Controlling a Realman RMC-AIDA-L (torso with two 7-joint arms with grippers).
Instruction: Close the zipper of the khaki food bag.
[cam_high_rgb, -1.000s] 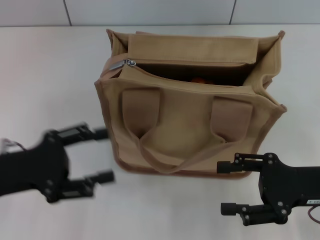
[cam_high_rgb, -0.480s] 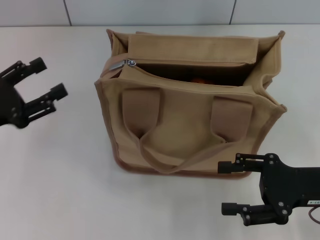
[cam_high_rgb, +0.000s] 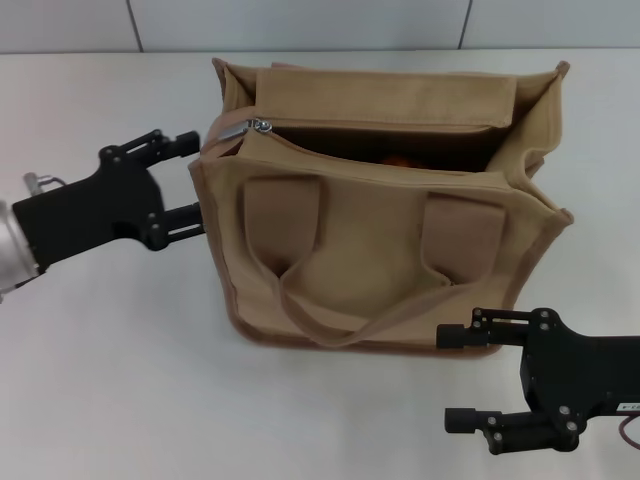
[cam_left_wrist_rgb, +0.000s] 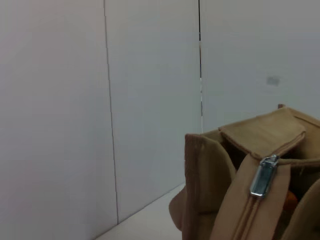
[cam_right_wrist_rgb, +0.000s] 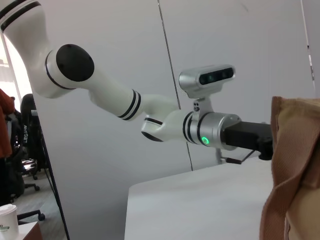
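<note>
- Since the earlier frame, our left gripper (cam_high_rgb: 192, 175) has swung in from the far left edge to the khaki food bag's (cam_high_rgb: 380, 200) left side, fingers spread.
- Just above its upper finger we see the zipper (cam_high_rgb: 258, 126) slider at upper centre-left, mouth unzipped.
- Our right gripper (cam_high_rgb: 458, 377) waits released at lower right.

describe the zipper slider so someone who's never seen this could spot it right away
Start at the khaki food bag in the middle of the white table. Go to the end of its open top on the robot's left, the end the left tool is beside. The zipper slider sits there: a small shiny silver metal piece, the only bright metal on all that tan canvas.
</note>
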